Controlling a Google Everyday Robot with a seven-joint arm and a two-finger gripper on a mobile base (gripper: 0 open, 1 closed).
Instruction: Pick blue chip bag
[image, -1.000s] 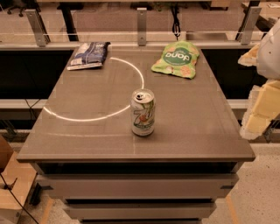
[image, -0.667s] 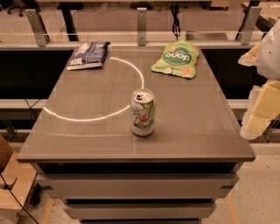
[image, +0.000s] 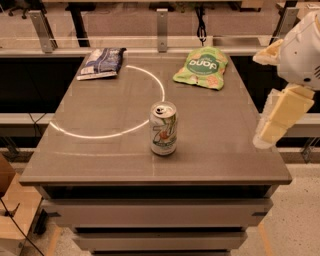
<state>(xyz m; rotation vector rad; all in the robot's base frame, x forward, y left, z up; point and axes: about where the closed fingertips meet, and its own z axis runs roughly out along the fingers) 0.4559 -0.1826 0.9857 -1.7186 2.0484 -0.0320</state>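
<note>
Blue bag (image: 101, 62) lies untouched on table (image: 100, 150) far-left corner. Gripper (image: 278, 116) hangs off right edge, well apart; it's open. Whole pick left.

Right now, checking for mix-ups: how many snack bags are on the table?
2: blue chip bag far left, green bag far right. Gripper hangs right of the table.
</note>
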